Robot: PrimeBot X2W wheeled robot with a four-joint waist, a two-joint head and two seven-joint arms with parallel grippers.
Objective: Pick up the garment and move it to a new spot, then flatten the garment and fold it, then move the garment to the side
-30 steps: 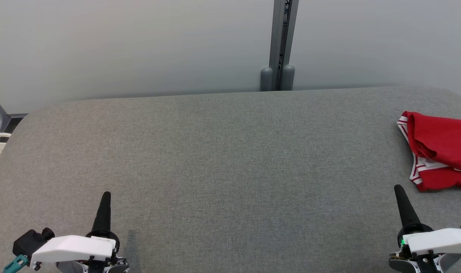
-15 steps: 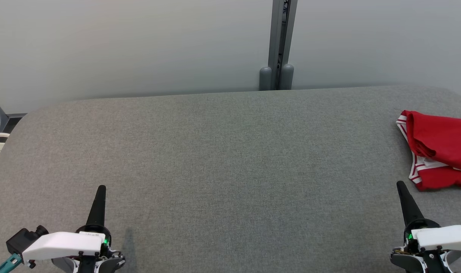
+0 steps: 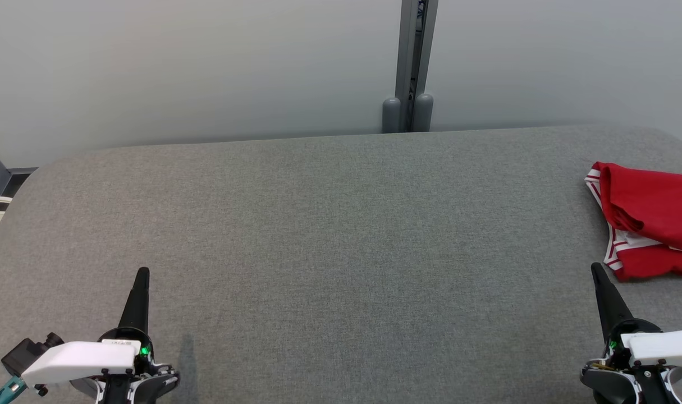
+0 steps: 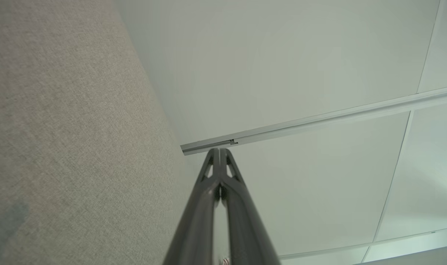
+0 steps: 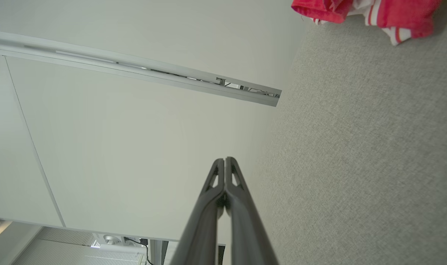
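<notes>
- Folded at far right of grey bench (image 3: 341, 235): red garment (image 3: 649, 219), white-striped trim.
- Low left: left gripper (image 3: 142, 274), fingers pressed together, empty.
- Low right: right gripper (image 3: 597, 269), fingers together, empty, near garment, not touching.

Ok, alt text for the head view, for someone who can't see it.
A folded red garment with white stripes lies at the right edge of a grey table. The left gripper and right gripper, fingers shut, sit at the lower corners, holding nothing.
</notes>
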